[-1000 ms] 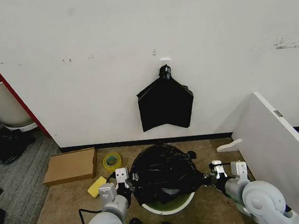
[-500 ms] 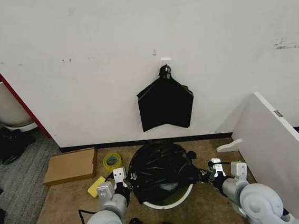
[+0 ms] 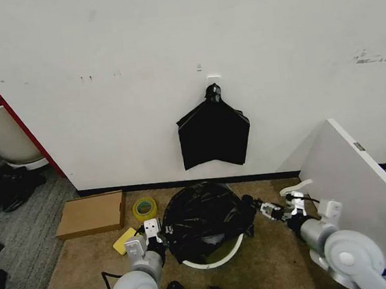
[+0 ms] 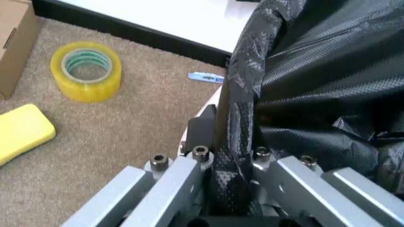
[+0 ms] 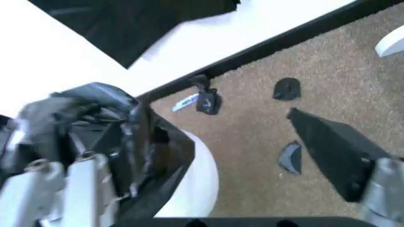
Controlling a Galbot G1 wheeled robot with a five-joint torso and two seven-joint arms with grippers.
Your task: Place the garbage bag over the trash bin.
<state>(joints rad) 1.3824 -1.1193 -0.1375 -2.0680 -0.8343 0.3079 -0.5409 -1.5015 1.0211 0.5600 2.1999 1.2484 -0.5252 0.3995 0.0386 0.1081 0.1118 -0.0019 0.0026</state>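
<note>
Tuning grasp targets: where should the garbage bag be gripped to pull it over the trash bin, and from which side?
Grip the garbage bag by its bunched edge at the rim of the trash bin, coming in from outside on opposite flanks. The film gathers there into a narrow fold that fits between fingers. The left gripper is shut on one. The right gripper is at the opposite edge, probably open.

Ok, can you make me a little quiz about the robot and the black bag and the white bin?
1. True or false: the garbage bag already hides the whole rim of the trash bin.
2. What is the left gripper clamped on?
3. Which lies on the carpet left of the bin? A) a tape roll B) a red ball C) a shoe

Key: 1. False, the near rim is bare. 2. A fold of the garbage bag. 3. A
</note>
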